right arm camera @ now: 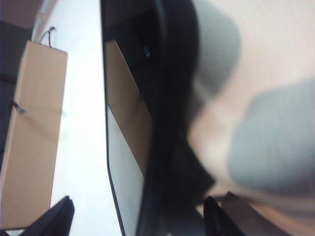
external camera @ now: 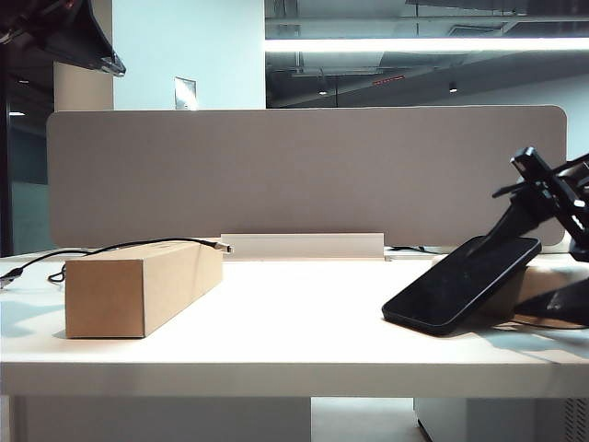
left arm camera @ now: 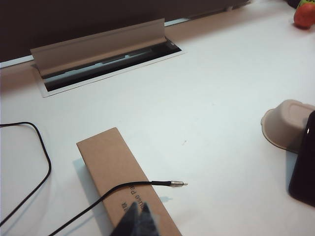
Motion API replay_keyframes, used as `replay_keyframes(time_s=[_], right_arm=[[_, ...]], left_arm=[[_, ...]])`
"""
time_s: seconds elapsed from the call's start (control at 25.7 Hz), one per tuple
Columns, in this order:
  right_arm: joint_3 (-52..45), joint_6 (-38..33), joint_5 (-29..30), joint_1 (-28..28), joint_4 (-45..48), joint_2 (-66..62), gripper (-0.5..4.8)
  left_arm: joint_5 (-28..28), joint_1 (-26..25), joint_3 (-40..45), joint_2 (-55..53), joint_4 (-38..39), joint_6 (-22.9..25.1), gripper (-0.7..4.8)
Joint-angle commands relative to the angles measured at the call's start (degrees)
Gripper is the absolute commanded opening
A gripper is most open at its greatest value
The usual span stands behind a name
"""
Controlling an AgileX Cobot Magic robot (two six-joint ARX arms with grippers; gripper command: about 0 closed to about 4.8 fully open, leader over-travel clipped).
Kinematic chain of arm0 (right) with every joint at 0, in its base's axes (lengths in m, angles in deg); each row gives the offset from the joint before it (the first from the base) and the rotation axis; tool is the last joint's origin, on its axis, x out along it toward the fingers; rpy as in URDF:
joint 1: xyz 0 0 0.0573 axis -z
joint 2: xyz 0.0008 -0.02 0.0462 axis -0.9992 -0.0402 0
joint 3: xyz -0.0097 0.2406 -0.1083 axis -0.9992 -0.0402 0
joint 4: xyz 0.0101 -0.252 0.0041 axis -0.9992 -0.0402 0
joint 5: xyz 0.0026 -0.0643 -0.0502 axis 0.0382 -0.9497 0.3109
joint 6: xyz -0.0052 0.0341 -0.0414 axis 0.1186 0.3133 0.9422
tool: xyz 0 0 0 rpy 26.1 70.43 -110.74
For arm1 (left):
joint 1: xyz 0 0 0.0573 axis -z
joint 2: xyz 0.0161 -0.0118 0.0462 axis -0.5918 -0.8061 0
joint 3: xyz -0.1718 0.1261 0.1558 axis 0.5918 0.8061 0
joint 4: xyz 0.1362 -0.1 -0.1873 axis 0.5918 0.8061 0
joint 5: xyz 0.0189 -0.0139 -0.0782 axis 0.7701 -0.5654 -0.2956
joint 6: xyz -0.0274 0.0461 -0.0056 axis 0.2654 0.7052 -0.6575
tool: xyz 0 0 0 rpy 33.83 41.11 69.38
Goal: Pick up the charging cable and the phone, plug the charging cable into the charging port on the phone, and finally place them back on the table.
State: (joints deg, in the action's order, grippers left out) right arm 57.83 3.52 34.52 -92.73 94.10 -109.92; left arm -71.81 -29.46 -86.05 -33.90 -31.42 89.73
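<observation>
Exterior view: a white table [external camera: 276, 322] stands before a grey divider panel [external camera: 304, 175], with a brown cardboard box [external camera: 143, 285] on its left side and the phone [external camera: 462, 282] on its right. The phone — glossy black, screen dark — leans tilted, its lower short edge on the table and its upper end propped against a cream tray [external camera: 543, 295]. The charging cable [external camera: 138, 245] runs from the table's left edge up across the top of the box, its silvery plug tip jutting past the box's right side.

The right gripper [external camera: 552, 189] hangs at the right edge, just above and behind the phone's raised end; its jaws stand wide apart and hold nothing. In the right wrist view the two dark fingertips [right arm camera: 59, 216] straddle the phone's [right arm camera: 162, 98] edge, seen close and blurred; whether they touch it cannot be told.

In the left wrist view the left gripper [left arm camera: 139, 221] hovers over the box [left arm camera: 123, 182], its fingers pressed together and empty, just beside the cable [left arm camera: 128, 188], whose plug tip pokes out over bare table [left arm camera: 211, 98]. The tray [left arm camera: 285, 123] and the phone's corner [left arm camera: 304, 167] sit well apart from it.
</observation>
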Motion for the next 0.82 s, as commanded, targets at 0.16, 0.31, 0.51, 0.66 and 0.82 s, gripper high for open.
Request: replay_keyframes(time_s=[0.16,0.31,0.51,0.66,0.82], right_arm=[[3.52,-0.26,-0.02,-0.68,1.2,-2.86,3.64],[6.16,-0.42,-0.11,-1.77,1.22,-6.03,3.64],[8.15,-0.5,-0.52,-3.67,1.36,-10.03,3.64],[8.72,-1.73,-2.34,-4.85,2.54,-13.0,3.37],[8.72,-2.1,-3.13,-4.92,2.6,-13.33,1.4]], left_arm=[[2.16,0.0,-0.87,-0.11,0.48,1.57,-0.06],[2.25,0.0,-0.87,-0.11,0.59,1.6,-0.05],[2.38,0.0,-0.87,-0.09,0.42,1.81,-0.05],[2.38,0.0,-0.92,-0.07,0.44,1.79,-0.05],[2.38,-0.02,-0.92,-0.07,0.44,1.79,-0.05]])
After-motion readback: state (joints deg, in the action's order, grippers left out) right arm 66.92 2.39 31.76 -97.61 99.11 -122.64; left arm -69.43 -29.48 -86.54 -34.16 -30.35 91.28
